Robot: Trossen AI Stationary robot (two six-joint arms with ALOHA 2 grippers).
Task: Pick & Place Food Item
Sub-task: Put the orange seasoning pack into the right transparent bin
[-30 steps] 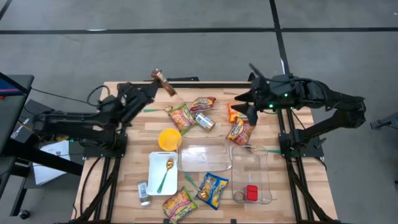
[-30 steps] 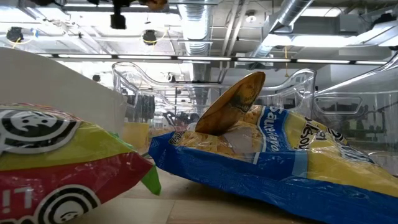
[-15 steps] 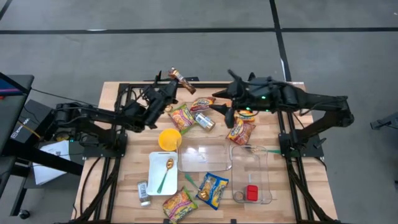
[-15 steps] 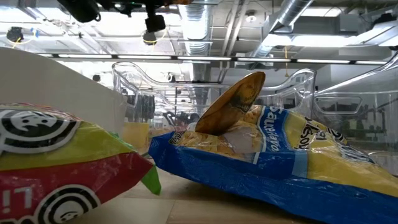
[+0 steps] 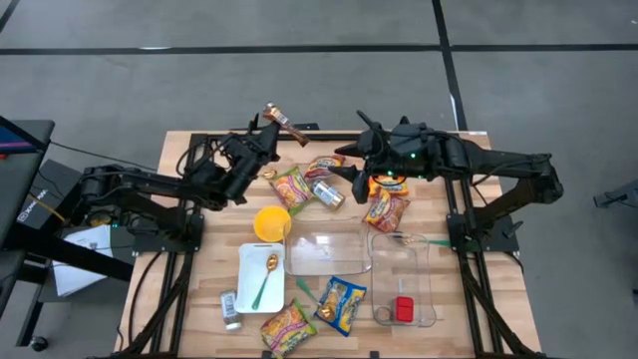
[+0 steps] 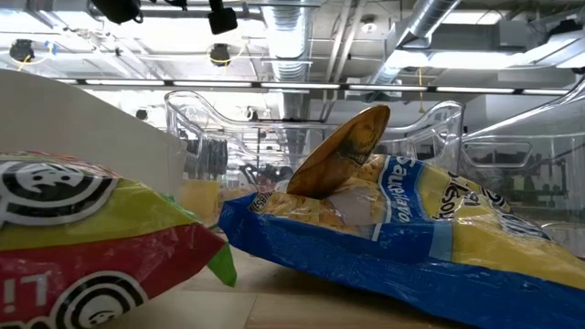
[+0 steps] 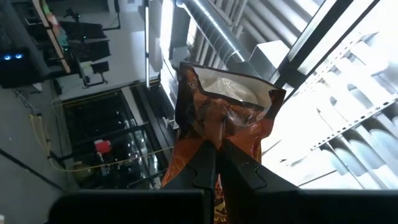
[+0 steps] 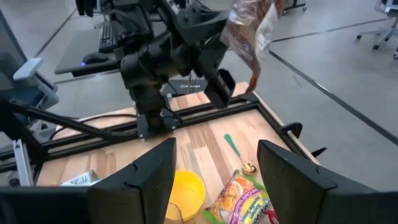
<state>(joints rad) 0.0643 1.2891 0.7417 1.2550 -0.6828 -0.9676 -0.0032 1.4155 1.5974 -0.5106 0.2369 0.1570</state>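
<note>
A brown snack packet with a clear window (image 5: 283,122) (image 7: 225,118) is held in the air over the table's far edge by my left gripper (image 5: 265,138) (image 7: 215,163), which is shut on it. The right wrist view shows the same packet (image 8: 251,26) above the left arm. My right gripper (image 5: 349,160) (image 8: 214,186) hovers open just right of the packet, above the noodle packets, with nothing between its fingers. My left gripper pinches the packet's lower end (image 7: 215,142) between its two shut fingers. The fingers slant upward toward the table's far right. The packet sticks up beyond the fingertips, tilted, lifted clear of the table.
On the table lie noodle packets (image 5: 291,187) (image 5: 386,209), a can (image 5: 327,194), a yellow bowl (image 5: 271,222), a white plate with a spoon (image 5: 249,261), two clear containers (image 5: 299,261) (image 5: 425,284) and a blue-yellow chip bag (image 5: 341,303) (image 6: 402,228).
My left gripper has reached toward the table's right along the far edge, carrying the packet, which stays clear of the table. My right gripper has moved toward the table's left, nearer the packet, and has stayed open.
</note>
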